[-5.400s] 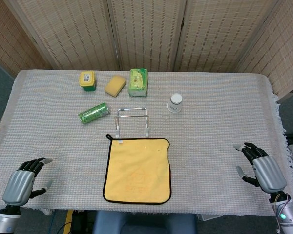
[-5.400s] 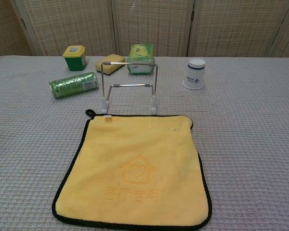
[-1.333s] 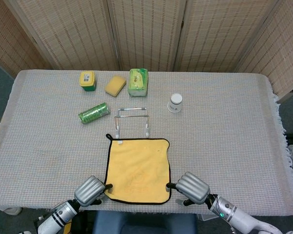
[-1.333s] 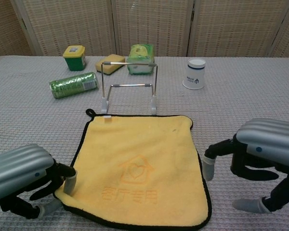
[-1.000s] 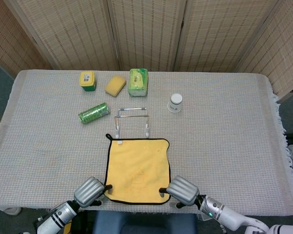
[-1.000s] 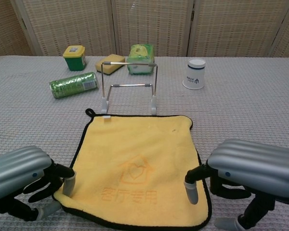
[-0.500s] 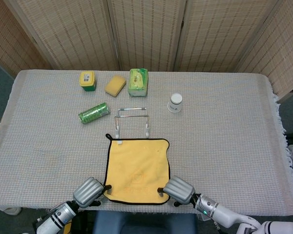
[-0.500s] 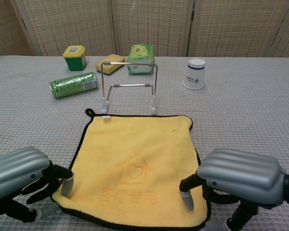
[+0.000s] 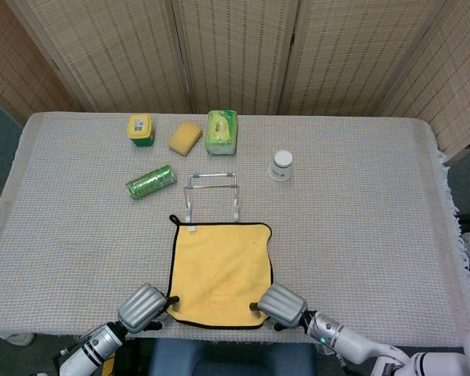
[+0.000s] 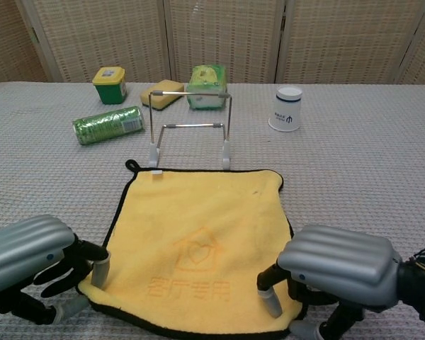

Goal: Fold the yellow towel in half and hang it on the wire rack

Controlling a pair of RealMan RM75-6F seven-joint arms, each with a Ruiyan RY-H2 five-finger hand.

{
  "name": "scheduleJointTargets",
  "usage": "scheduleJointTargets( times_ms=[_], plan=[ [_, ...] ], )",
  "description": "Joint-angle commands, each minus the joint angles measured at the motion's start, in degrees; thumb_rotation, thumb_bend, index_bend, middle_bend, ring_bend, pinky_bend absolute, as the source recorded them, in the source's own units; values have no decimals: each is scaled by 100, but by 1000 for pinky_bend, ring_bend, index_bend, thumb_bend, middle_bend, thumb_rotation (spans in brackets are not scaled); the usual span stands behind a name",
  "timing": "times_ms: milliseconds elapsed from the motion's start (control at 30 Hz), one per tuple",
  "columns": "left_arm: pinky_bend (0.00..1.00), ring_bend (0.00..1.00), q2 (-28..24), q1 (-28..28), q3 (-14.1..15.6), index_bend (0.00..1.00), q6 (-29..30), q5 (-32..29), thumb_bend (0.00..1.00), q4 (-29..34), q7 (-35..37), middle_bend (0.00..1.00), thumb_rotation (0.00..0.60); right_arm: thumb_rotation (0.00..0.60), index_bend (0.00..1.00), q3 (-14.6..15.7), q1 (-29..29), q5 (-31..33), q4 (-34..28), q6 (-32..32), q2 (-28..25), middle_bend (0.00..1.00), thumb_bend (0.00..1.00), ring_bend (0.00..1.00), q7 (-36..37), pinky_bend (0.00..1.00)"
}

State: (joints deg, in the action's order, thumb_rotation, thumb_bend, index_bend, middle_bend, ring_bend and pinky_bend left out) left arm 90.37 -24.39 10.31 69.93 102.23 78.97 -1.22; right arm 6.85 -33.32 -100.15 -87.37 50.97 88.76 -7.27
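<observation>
Both my hands sit at the near corners of the yellow square towel with black trim [image 10: 202, 244], which lies flat on the grey woven tabletop [image 9: 360, 204] just in front of the bent wire rack [image 10: 190, 127].

The chest view shows an embossed house with a heart and characters I cannot read on the towel; the white cup [image 10: 287, 108] carries a dark mark, too small to read. My left hand [image 10: 30, 273] has fingers [image 10: 100, 269] curled down onto the near-left corner; my right hand [image 10: 336, 276] has fingers [image 10: 269, 297] curled onto the near-right corner. Whether either pinches the cloth, I cannot tell. The head view shows bare tabletop wide on both sides, and the near edge close behind my hands.
</observation>
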Motion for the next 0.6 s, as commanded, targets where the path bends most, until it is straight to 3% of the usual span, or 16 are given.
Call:
scheduleJointTargets(
  times_ms=[33,300,600],
  plan=[
    [943,852,-12,4,-6,589,28,-2,484,11,40,874,600,600,535,8,-5,13,-13,47,0,970,449,1000,16,980],
    [943,852,-159,-74,-123,588,-13,-146,484,184,350,874,600,600,556,-52,25,128,-159,292,-136,970,475,1000,83,981],
    [943,852,-522,-377,-484,579,-317,-496,484,674,649,875,600,600,567,-270,62,365,-385,557,-270,970,475,1000,112,981]
  ],
)
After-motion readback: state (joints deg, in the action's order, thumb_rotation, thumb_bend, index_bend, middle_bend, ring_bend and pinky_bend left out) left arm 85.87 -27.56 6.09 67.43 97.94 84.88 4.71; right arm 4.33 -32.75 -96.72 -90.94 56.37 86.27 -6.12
